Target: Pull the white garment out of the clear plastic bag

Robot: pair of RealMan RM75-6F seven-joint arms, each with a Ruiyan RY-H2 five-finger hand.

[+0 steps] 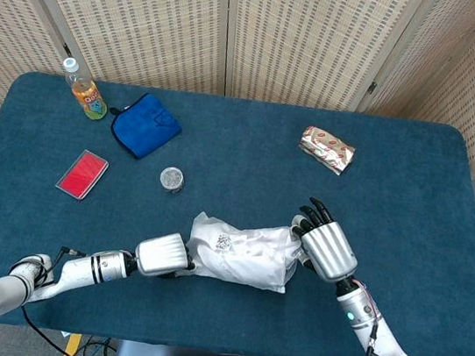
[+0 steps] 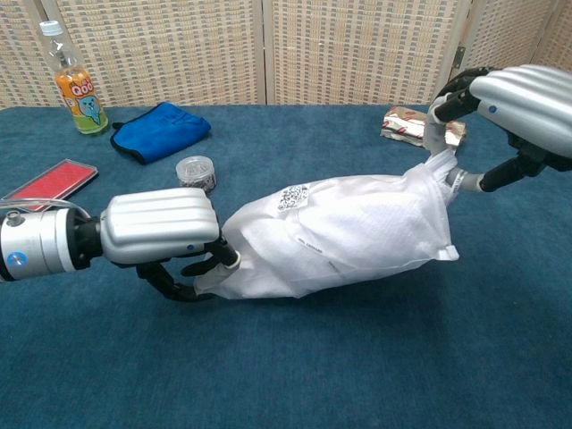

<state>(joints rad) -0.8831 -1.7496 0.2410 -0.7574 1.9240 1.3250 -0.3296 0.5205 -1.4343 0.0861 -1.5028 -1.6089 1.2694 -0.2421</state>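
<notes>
Your left robot hand [image 2: 161, 237] gripped one end of the clear plastic bag [image 2: 344, 232], your right robot hand [image 2: 514, 98] pinched the garment at the other; the white garment [image 1: 244, 254] stayed inside; pulling the two apart was to draw the garment out near the desk's [image 1: 222, 158] front edge.

Right robot hand [image 2: 523, 98] partly out of frame

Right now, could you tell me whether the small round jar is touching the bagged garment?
No, in the head view the small round jar stands apart from the bagged garment, with bare blue table between them.

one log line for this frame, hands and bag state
left hand: grips bag end | right hand: pinches garment at other end, raised | plastic bag: on table, between hands | white garment: inside bag
</notes>
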